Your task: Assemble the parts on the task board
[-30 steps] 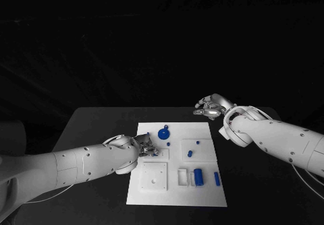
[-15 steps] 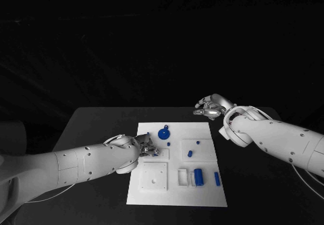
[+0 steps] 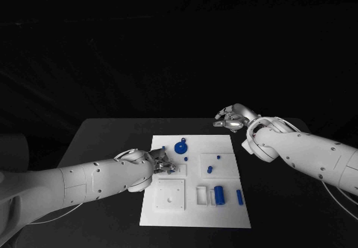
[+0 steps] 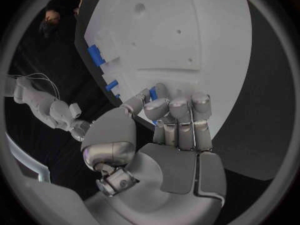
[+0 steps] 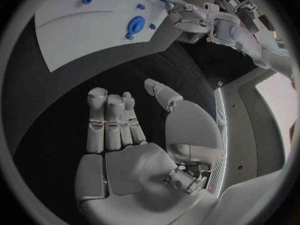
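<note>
The left hand [image 3: 163, 163] sits over the left edge of the white task board [image 3: 224, 217], its fingers [image 4: 178, 110] curled in and pressed side by side. In the left wrist view a small blue part [image 4: 153, 94] shows right at the fingertips, between them and the thumb; it looks pinched there, though most of it is hidden. Just beyond those fingers on the board lies a round blue part [image 3: 180, 148], and further toward the board's right side a small blue peg [image 3: 209, 168]. Nearer the robot than the fingers, a blue block [image 3: 219, 194] stands beside a thin blue bar [image 3: 239, 196]. The right hand [image 3: 233, 118] hovers off the board past its far right corner, above the black table [image 3: 104, 139]; its fingers [image 5: 106, 117] are loosely apart and hold nothing.
</note>
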Tool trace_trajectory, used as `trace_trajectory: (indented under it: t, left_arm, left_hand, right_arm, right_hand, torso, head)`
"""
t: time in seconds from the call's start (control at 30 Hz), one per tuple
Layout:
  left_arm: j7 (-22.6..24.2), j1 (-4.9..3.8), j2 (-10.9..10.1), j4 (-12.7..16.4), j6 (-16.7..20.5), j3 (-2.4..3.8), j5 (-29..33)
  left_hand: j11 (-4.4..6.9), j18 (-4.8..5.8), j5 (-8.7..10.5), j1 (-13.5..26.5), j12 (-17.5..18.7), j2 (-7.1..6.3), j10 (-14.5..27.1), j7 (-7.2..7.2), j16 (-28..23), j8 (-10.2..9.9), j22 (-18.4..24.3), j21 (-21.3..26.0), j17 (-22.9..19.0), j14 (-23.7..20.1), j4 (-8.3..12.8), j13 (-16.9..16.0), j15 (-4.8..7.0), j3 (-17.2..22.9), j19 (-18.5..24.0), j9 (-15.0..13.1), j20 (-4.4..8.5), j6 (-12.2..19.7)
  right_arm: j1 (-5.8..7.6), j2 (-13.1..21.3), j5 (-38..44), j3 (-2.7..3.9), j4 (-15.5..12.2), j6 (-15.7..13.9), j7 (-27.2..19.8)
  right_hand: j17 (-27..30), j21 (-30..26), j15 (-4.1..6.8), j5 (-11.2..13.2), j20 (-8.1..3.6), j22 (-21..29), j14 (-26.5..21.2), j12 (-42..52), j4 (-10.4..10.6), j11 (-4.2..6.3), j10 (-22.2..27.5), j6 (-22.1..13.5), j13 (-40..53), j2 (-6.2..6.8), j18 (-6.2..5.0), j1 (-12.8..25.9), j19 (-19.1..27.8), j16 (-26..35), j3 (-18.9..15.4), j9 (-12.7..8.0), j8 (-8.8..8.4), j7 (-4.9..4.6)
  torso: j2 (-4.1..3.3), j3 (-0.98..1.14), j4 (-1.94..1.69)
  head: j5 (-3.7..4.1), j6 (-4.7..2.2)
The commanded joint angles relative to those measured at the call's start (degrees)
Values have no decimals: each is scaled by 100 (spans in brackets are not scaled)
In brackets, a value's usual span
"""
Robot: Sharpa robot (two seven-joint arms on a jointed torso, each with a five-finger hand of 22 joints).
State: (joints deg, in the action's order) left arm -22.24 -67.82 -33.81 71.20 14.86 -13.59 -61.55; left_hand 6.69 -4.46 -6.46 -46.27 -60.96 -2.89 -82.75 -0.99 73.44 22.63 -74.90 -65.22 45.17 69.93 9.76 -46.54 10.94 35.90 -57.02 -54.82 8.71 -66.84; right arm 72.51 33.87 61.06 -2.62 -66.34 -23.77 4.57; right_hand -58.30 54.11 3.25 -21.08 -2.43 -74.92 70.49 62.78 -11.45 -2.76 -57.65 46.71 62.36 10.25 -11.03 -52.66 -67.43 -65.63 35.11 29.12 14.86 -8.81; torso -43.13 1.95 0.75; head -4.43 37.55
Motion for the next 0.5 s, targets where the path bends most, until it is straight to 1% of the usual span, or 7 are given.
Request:
trace_trajectory:
  t: [0.03, 0.2, 0.3, 0.4, 0.43, 0.5]
  left_arm:
    - [2, 8, 21, 5, -97, -2, 46]
    - [1, 8, 19, 3, -84, -2, 53]
    - [2, 8, 20, -11, -81, -2, 59]
    - [1, 8, 22, -22, -78, -2, 75]
    - [0, 8, 22, -29, -60, -2, 76]
    - [1, 8, 23, -41, -47, -1, 85]
  left_hand:
    - [178, -65, 36, -5, -31, -54, 223, 318, 35, -2, -65, -19, -5, -21, -56, 9, 13, -4, 40, 6, 622, -439]
    - [180, -72, 172, 12, -52, -97, 230, 320, 39, 12, -65, -19, -9, -22, -171, 38, 17, -2, 42, 21, 624, -432]
    - [181, -77, 319, 24, -68, -132, 236, 321, 41, 24, -67, -19, -11, -25, -245, 60, 21, -15, 47, 30, 625, -425]
    - [179, -77, 352, 54, -75, -184, 241, 319, 42, 30, -67, -20, -12, -29, -292, 71, 21, -45, 50, 33, 623, -421]
    - [178, -76, 358, 91, -78, -244, 244, 318, 43, 34, -67, -19, -12, -31, -331, 76, 21, -70, 52, 34, 622, -419]
    - [179, -79, 359, 105, -81, -283, 247, 319, 44, 37, -66, -19, -13, -33, -363, 81, 22, -77, 53, 35, 623, -416]
  right_arm:
    - [0, -1, 20, 3, -1, 69, -29]
    - [0, 0, 20, 3, -7, 70, -29]
    - [0, 0, 20, 3, -4, 69, -27]
    - [0, 0, 20, 3, -4, 69, -28]
    - [0, -1, 20, 3, -3, 69, -28]
    - [0, -1, 20, 3, -5, 67, -28]
  right_hand:
    - [4, -31, 41, -36, -33, -71, 1, 32, -7, 11, 35, 6, -10, -49, -397, -3, -10, -30, -32, 10, 26, -35]
    - [4, -32, 41, -36, -33, -71, 1, 34, -6, 11, 35, 7, -12, -49, -397, -2, -10, -30, -32, 10, 26, -35]
    - [5, -32, 41, -36, -33, -72, 1, 35, -6, 11, 35, 7, -13, -49, -397, -2, -10, -30, -33, 11, 26, -35]
    - [5, -32, 41, -37, -33, -72, 1, 36, -6, 11, 36, 6, -14, -49, -397, -1, -11, -31, -33, 11, 26, -35]
    - [5, -32, 41, -37, -33, -72, 1, 36, -6, 11, 36, 6, -15, -49, -397, -1, -11, -31, -33, 11, 26, -35]
    - [5, -32, 41, -37, -33, -72, 2, 37, -6, 11, 36, 6, -15, -49, -397, -1, -11, -31, -33, 12, 26, -35]
  torso:
    - [1, -3, 1]
    - [0, -2, -1]
    - [-2, -3, -2]
    - [1, -3, -2]
    - [1, -3, -2]
    - [1, -2, -1]
  head:
    - [4, -2]
    - [6, 0]
    - [8, -2]
    - [11, -2]
    - [12, -2]
    - [13, 1]
